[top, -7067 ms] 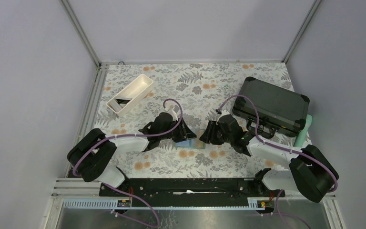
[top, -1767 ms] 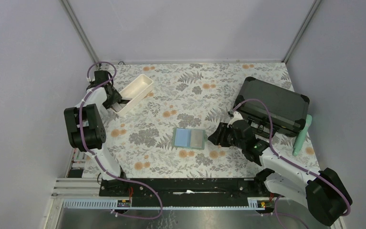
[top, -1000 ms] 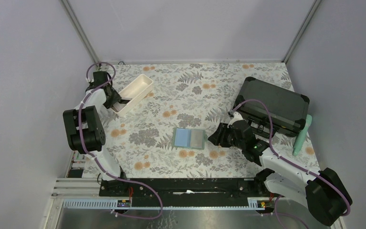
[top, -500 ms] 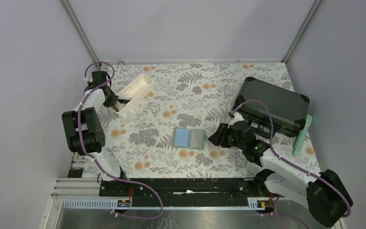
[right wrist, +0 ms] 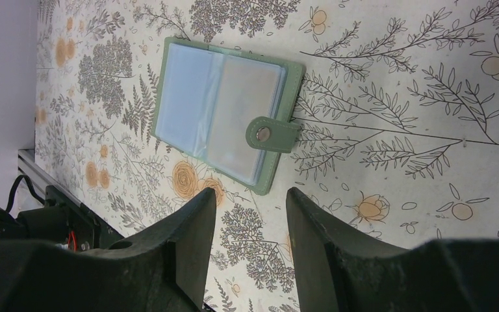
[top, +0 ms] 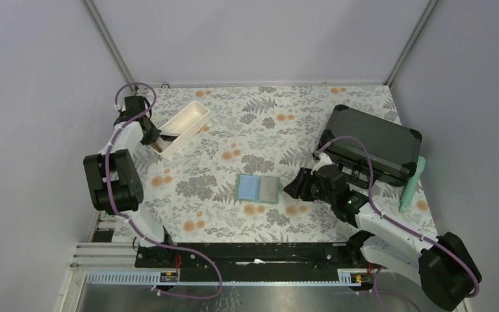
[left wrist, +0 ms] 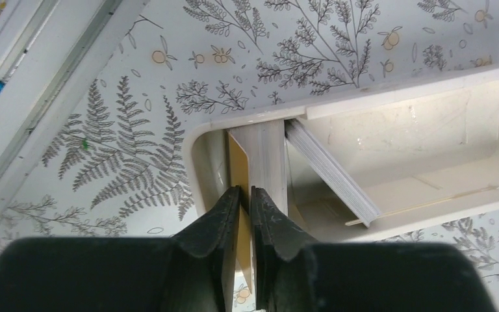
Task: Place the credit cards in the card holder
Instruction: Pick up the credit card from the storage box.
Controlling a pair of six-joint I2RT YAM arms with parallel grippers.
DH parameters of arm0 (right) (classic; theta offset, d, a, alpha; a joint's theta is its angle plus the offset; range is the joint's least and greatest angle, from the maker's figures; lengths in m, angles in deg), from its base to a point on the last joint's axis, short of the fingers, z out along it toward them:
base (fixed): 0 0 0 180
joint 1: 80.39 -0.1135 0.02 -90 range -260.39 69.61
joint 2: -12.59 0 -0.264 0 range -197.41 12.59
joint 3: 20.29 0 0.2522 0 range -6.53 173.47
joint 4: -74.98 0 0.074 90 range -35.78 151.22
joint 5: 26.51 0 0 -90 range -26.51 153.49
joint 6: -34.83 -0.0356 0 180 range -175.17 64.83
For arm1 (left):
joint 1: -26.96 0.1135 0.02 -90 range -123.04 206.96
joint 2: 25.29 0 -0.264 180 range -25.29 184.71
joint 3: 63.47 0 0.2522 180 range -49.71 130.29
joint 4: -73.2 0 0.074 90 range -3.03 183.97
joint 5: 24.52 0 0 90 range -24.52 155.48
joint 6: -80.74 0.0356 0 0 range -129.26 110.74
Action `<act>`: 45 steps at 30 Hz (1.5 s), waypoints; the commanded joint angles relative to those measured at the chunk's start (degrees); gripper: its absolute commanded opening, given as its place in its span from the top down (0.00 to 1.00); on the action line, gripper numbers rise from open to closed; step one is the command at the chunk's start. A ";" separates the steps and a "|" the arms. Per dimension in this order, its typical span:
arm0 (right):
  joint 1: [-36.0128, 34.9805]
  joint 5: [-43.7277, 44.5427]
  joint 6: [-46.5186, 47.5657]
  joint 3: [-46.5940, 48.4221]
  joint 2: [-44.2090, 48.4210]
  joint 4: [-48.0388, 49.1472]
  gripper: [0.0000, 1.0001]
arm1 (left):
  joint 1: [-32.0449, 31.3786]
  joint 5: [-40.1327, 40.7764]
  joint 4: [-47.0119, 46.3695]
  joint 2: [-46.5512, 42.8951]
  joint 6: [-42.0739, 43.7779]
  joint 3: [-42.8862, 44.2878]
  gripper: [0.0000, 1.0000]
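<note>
**Left pincer pinching a card, holder lying open mid-bench**

Biggest thing on the flowery bench [top: 299, 104] is the black hard case [top: 370, 143], parked along the right edge toward the far corner. Over by the far-left corner there's the white tray [top: 188, 120], lying at a slant. The card holder [top: 258, 188] is spread flat open around the middle of the bench, pale blue pockets facing up. My right pincer [right wrist: 250, 195] hangs just beside the holder, jaws apart, nothing between them. My left pincer [left wrist: 245, 198] is at the near end of the tray, squeezed narrow on the edge of a gold-orange card [left wrist: 237, 162] that stands against the end wall. The other credit cards [left wrist: 331, 175] lean in a pale stack right beside it, inside the tray.
</note>
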 commanded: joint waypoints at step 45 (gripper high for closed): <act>0.25 -19.46 -6.80 2.54 5.37 15.14 0.35 | -38.20 -47.04 -39.88 -44.82 -15.47 -37.67 1.00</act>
